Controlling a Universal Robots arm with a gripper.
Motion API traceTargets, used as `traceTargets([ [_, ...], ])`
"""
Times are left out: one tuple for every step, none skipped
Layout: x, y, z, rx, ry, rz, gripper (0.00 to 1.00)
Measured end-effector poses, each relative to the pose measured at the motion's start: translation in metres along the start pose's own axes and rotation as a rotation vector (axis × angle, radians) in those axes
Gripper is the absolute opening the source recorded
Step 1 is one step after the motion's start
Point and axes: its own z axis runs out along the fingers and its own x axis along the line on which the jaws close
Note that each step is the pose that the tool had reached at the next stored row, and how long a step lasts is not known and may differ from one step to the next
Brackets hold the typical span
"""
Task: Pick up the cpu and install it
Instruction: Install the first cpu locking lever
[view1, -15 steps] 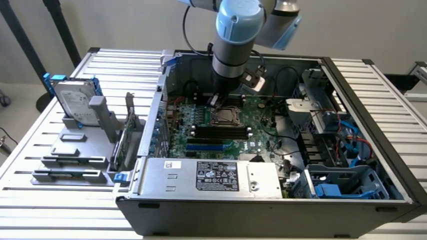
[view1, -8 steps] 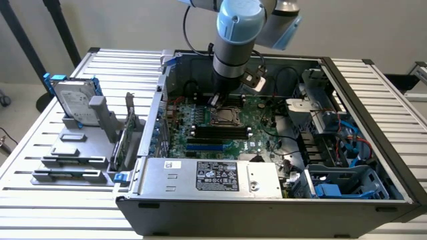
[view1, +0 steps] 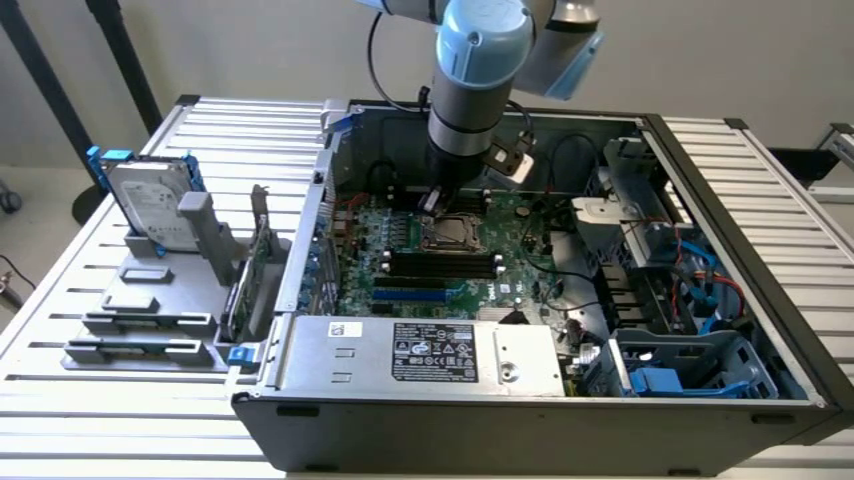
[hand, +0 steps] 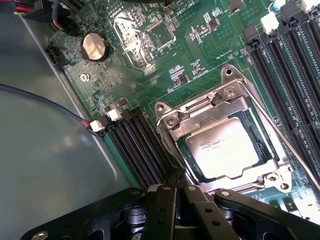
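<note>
- Arm reaches down into the open computer case; it hangs over the green board, just above the socket.
- Gripper: black fingers pressed together, clenched, nothing between them. Tips sit just beside the socket frame, by its edge.
- Cpu: silver square chip lying flat inside the metal socket frame. Print on top too faint to read.
- In the exterior view the arm leaves most of the socket in view; chip hard to make out there.
- Wrist view: gripper body cuts off the near socket edge.
- Hard drive with blue brackets stands on the grey rack at the exterior view's left, well apart.
</note>
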Motion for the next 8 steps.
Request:
traceTargets([
  [0.0002,0.0004,0.0000,0.0000,0.0000,0.000,0.11],
  [0.0004,0.0008,0.0000,0.0000,-0.0001,0.000,0.11],
  [0.0006,0.0011,0.0000,0.0000,-0.0002,0.000,0.11],
  [0.0008,0.0015,0.0000,0.0000,-0.0001,0.000,0.11],
  [0.0010,0.0018,0.0000,-0.0001,-0.0001,0.000,0.11],
  [0.0011,0.0021,0.0000,0.0000,-0.0001,0.000,0.11],
  [0.0013,0.0024,0.0000,0.0000,-0.0001,0.000,0.11],
  [0.0015,0.0028,0.0000,-0.0001,-0.0002,0.000,0.11],
])
